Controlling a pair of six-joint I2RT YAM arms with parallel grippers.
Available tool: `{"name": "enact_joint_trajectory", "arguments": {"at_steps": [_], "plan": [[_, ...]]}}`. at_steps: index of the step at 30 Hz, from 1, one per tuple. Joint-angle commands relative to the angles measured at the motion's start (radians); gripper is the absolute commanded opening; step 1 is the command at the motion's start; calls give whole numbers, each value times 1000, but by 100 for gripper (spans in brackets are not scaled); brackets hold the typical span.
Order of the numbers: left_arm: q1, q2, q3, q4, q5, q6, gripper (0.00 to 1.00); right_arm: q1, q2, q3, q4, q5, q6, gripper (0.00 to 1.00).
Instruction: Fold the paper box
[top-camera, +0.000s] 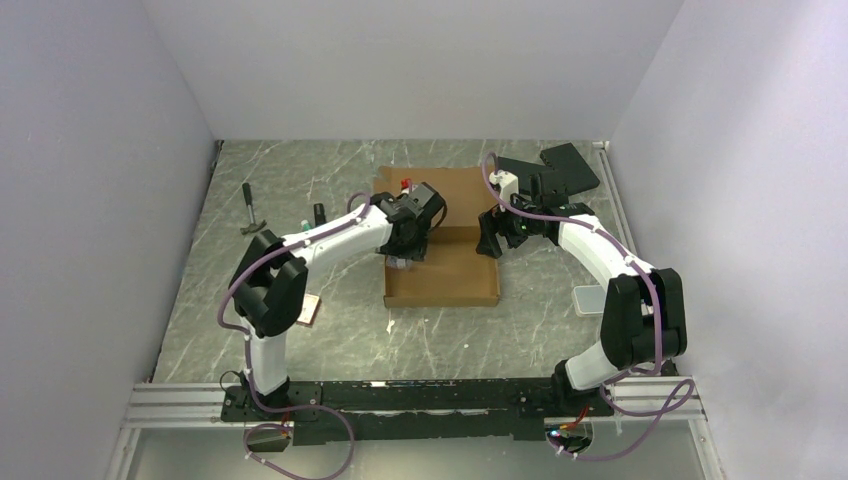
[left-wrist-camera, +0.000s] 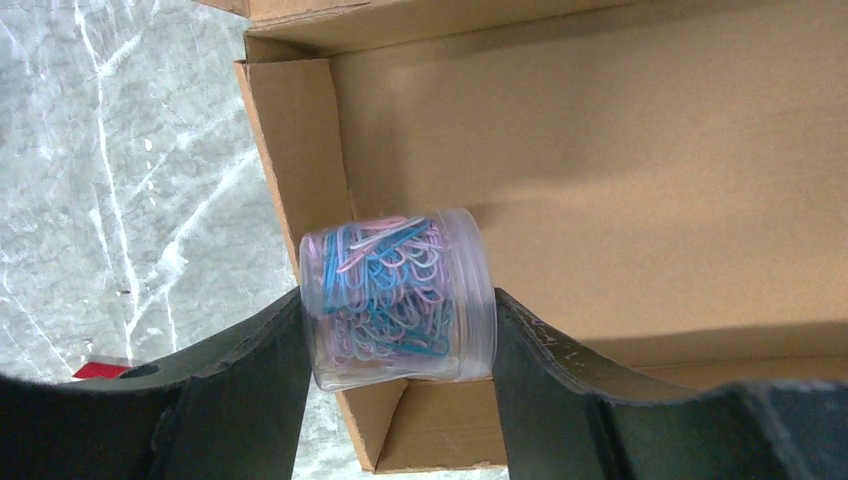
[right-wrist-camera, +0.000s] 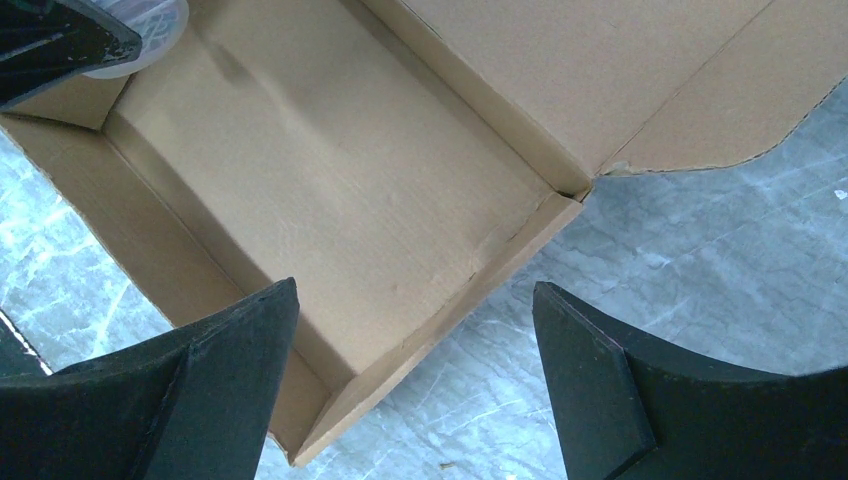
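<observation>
The paper box lies open in the middle of the table, its walls up and its lid flap flat toward the back. My left gripper hangs over the box's left wall, opening around a clear jar of coloured paper clips; both fingers are still at its ends. The jar sits half over the wall, half over the box floor. My right gripper stands open above the box's right wall, with nothing between its fingers. It sits at the box's right side.
A hammer and a dark marker lie at the left. Black flat slabs sit at the back right. A small grey tray rests right of the box, and a small brown piece lies by the left arm.
</observation>
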Motion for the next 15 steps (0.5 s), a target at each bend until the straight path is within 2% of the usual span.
{"name": "enact_joint_trajectory", "arguments": {"at_steps": [1, 5, 15], "plan": [[-3, 29, 47, -29, -55, 5, 66, -5, -18, 36, 7, -23, -17, 91], [-2, 42, 43, -28, -54, 3, 69, -6, -18, 36, 7, -27, -18, 91], [-2, 0, 42, -24, -66, 11, 69, -7, -17, 36, 7, -30, -18, 91]]}}
